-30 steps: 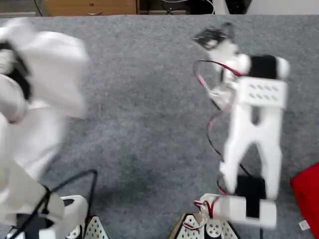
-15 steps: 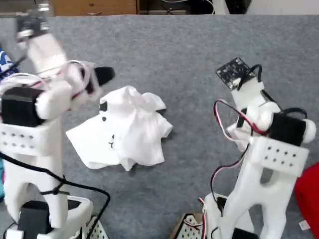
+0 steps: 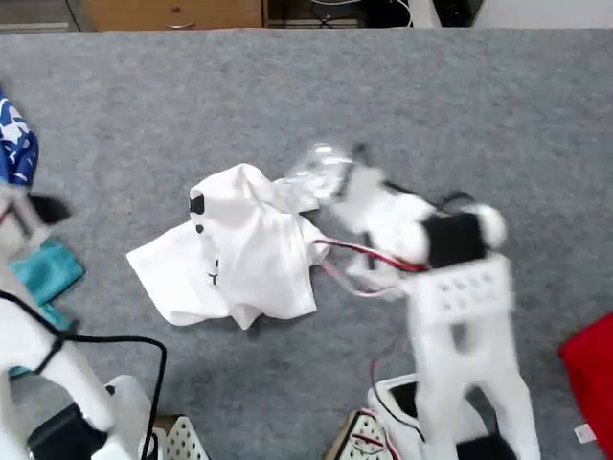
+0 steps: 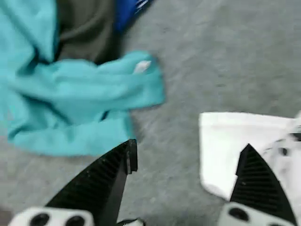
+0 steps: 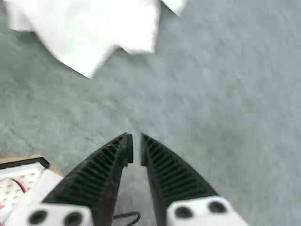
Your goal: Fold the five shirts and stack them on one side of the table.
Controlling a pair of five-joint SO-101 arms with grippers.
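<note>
Left end effector (image 4: 188, 157) gapes wide between teal shirt (image 4: 70, 108) and white shirt (image 4: 225, 134); right end effector (image 5: 136, 143), narrowed to a slit and empty, faces that shirt.

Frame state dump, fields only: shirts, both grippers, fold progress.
white shirt: crumpled, unfolded, middle of table
teal shirt: loose, left edge in high view
blue shirt: left edge, beyond teal shirt
red cloth: right edge, cut off
left gripper: open, empty, over bare table
right gripper: shut, empty, close by white shirt
folded: none visible
</note>
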